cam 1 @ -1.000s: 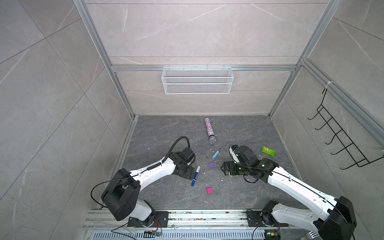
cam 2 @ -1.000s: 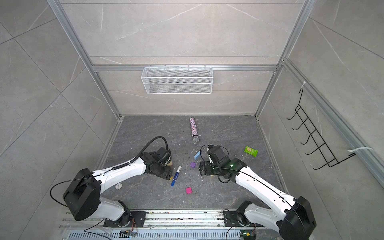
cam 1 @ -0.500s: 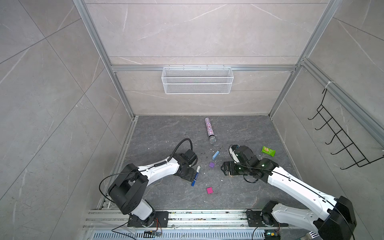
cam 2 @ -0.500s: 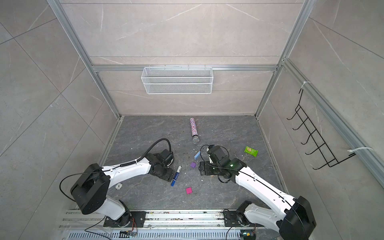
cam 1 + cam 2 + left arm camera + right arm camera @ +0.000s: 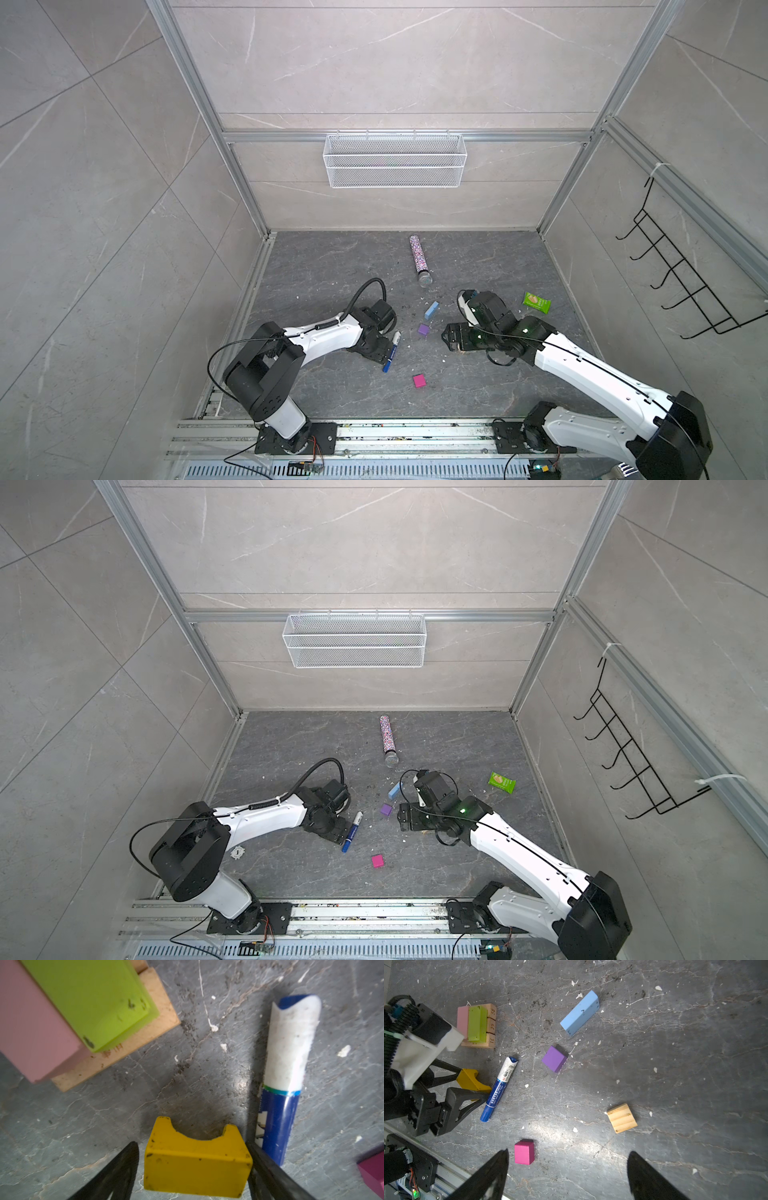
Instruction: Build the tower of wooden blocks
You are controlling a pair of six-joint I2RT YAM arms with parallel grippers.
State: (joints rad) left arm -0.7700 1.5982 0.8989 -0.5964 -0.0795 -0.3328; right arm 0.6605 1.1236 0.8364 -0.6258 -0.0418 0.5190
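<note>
The tower [image 5: 476, 1023] stands low on the floor: lime-green [image 5: 93, 999] and pink [image 5: 31, 1032] blocks lie on tan bars [image 5: 145, 1032]. My left gripper [image 5: 191, 1144] is open and straddles a yellow arch [image 5: 471, 1082] on the floor; one finger touches it and a small gap shows at the other. In both top views the arch is hidden under this gripper [image 5: 380, 353]. Loose wood blocks lie apart: light-blue [image 5: 580, 1013], purple [image 5: 554, 1059], magenta [image 5: 524, 1152] and a tan cube [image 5: 622, 1118]. My right gripper [image 5: 568, 1152] hovers open and empty over the floor, with the magenta block beside one finger.
A blue-and-white marker [image 5: 392, 351] lies right against the left gripper's outer finger. A glittery tube [image 5: 419, 259] lies farther back and a green snack packet [image 5: 537, 301] at the right. A wire basket [image 5: 395, 162] and a hook rack [image 5: 685, 282] hang on the walls.
The left arm has swung its shoulder and elbow round and its gripper has edged toward the marker, jaws narrowing slightly around the yellow arch. The right arm has not moved.
</note>
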